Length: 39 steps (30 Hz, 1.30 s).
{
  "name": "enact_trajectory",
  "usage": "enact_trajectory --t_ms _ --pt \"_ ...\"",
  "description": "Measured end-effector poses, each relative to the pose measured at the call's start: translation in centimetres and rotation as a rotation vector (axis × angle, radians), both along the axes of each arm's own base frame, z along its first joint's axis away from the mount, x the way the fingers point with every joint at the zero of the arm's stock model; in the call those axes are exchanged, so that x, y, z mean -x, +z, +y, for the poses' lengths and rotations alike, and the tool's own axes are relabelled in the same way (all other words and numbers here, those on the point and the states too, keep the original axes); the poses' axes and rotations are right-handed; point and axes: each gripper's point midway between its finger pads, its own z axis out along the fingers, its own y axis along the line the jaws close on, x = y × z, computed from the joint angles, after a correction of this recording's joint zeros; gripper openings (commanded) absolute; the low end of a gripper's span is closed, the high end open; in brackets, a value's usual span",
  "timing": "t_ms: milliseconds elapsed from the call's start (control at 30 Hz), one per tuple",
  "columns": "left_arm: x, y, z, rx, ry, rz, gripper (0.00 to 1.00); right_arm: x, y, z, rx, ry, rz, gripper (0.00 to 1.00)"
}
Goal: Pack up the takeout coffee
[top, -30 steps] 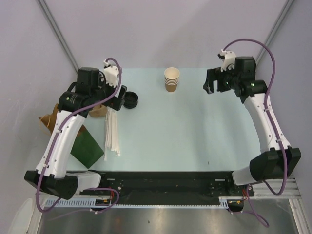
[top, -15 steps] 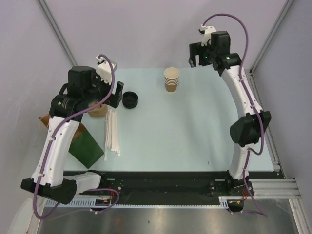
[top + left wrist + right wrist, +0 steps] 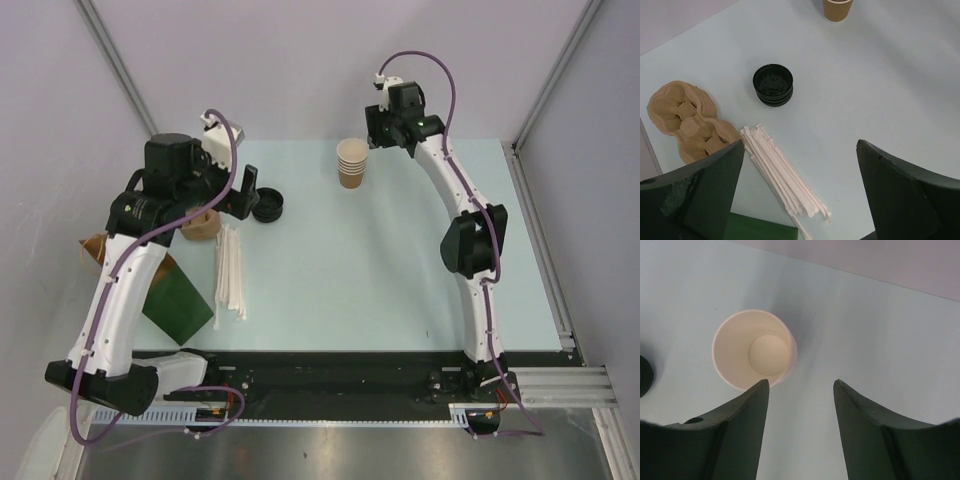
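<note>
Tan cups are sitting nested in one stack at the far middle of the tabletop. The right claw is hovering above and just beside it, fingers apart with nothing between them (probably lining up to pull one cup off). The left claw is hanging wide apart and empty over the left-side supplies, likely waiting its turn. A finished coffee, cup with lid on, is not showing in any view, so I'm judging it is not yet assembled. Counting:
- one cup stack (several cups, exact number unclear)
- one short pile of black lids
- one bundle of straws (too many to count)
- one pulp carrier
- one green bag
</note>
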Motion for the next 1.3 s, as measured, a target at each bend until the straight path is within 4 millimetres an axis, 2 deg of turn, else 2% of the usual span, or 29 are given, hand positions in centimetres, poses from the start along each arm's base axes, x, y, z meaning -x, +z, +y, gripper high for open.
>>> enact_trajectory --t_ms 400,533,867,1100,1200,1300 --pt "-0.4 -1.7 -0.5 0.009 -0.011 0.024 1.00 -1.6 -2.5 1.6 -0.051 -0.007 0.025 0.47" --pt "-0.7 -1.8 -0.5 0.011 -0.012 0.017 1.00 -2.0 -3.2 2.0 -0.057 -0.008 0.026 0.38" --pt "-0.9 -1.8 -0.7 0.019 -0.014 0.011 0.99 -2.5 -5.3 2.5 -0.050 -0.006 0.043 0.33" --pt "-0.8 -2.8 -0.8 0.019 -0.013 0.035 0.99 -2.7 -5.2 2.6 -0.055 -0.009 0.039 0.17" --pt "-0.9 -2.7 -0.8 0.020 -0.013 0.030 1.00 -2.7 -5.1 2.6 -0.059 -0.010 0.037 0.15" --pt "-0.9 -2.7 -0.8 0.021 -0.013 0.028 1.00 -2.7 -5.1 2.6 -0.059 -0.010 0.036 0.22"
